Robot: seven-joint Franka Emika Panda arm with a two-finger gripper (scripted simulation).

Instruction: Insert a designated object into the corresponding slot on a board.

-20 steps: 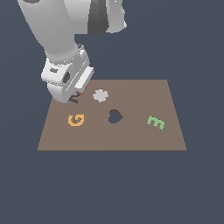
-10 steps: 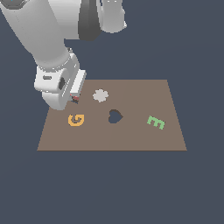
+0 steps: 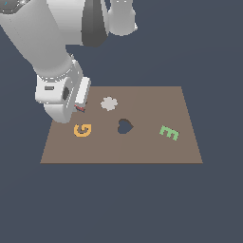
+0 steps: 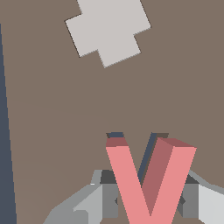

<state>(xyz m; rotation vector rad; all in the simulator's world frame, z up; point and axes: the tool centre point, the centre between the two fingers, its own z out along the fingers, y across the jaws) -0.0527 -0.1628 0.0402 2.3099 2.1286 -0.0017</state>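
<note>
- The gripper (image 3: 79, 107) hangs over the board's (image 3: 142, 152) far corner on the exterior view's left; the arm's white bulk hides most of that corner.
- In the wrist view the jaws are closed on the pink V (image 4: 148, 179), one grey finger (image 4: 107, 192) on each side of it, pressing its two legs from outside.
- The V is held flat between the fingers, its two legs spreading apart, with dark gaps showing just past their ends.
- Whether those leg ends touch the board or sit a little above it cannot be told from either view.
- In the exterior view only a small red sliver of the V (image 3: 80, 108) shows under the gripper, just beyond the orange G (image 3: 82, 130).
- The V-shaped slot is partly visible; the dark bits past the V's legs are part of it.
- A pale grey cross-shaped piece (image 4: 108, 29) lies flat on the board near the gripper; in the exterior view it (image 3: 109, 103) sits just to the gripper's right.
- A dark heart-shaped recess (image 3: 125, 126) is near the board's middle, between the G and the green E (image 3: 169, 133).
- The G and the E lie flat on the board, well apart from each other.
</note>
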